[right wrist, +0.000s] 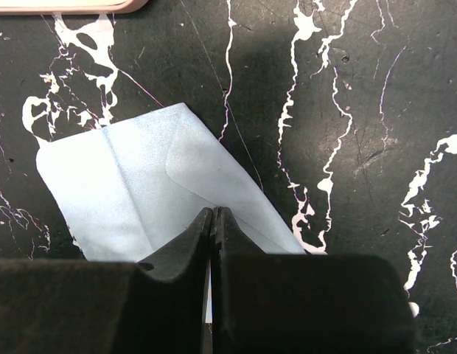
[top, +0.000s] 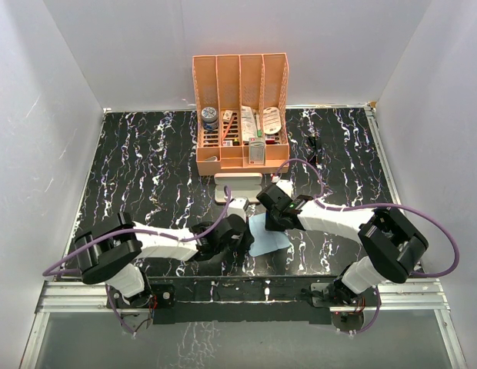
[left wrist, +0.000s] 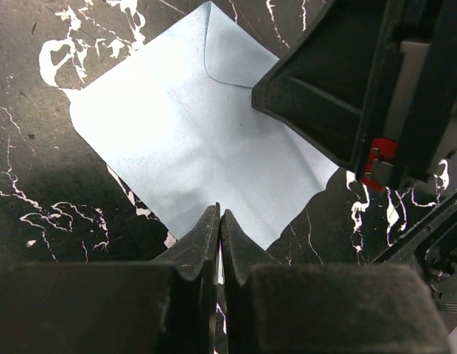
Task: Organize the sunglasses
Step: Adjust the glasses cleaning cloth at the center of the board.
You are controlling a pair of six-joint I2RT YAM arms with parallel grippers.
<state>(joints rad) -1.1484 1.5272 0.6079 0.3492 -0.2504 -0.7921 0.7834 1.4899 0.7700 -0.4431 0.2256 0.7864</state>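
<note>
The light blue cloth (top: 271,240) lies flat on the black marble table, one corner folded over. My left gripper (top: 245,233) is shut, its tips (left wrist: 220,214) over the cloth's (left wrist: 184,140) near edge. My right gripper (top: 268,217) is shut, its tips (right wrist: 214,212) over the cloth (right wrist: 125,192) near the fold. Its body also shows in the left wrist view (left wrist: 339,88). The pink case (top: 238,187) lies open just beyond the cloth. I cannot pick out the sunglasses; a thin dark shape (top: 312,147) right of the organizer may be them.
An orange desk organizer (top: 240,77) with several small items stands at the back centre. White walls enclose the table on the left, the right and the back. The pink case's edge shows at the top left of the right wrist view (right wrist: 66,6).
</note>
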